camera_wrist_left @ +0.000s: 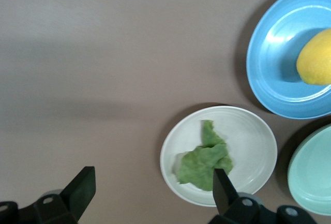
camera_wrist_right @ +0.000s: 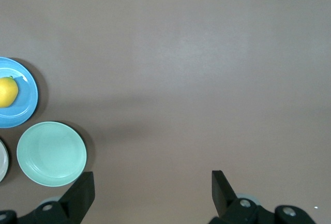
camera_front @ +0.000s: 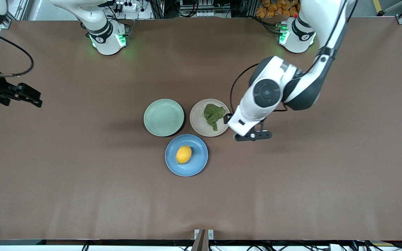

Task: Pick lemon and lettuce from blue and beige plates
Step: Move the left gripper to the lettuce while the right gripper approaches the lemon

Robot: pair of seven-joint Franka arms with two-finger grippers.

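Three plates sit grouped mid-tabletop (camera_front: 82,195). The blue plate (camera_front: 197,165) lies nearest the front camera and carries the lemon (camera_front: 183,154), resting whole on its floor. The beige plate (camera_front: 197,123) lies farther from that camera, toward the left arm's end, its rim close to the blue plate's; the lettuce (camera_front: 214,115) lies on it, crumpled, reaching toward the rim. The mint-green plate (camera_front: 163,117) sits beside the beige plate, toward the right arm's end, with nothing on it.

The left tool (camera_front: 253,135) hangs over bare tabletop just beside the beige plate, at the edge toward the left arm's end. Its fingers (camera_wrist_left: 222,188) are spread wide and grasp nothing.

The right arm is moving. The right tool (camera_front: 30,96) hangs over bare tabletop near the right arm's end, well apart from the plates, fingers (camera_wrist_right: 221,188) spread and released.
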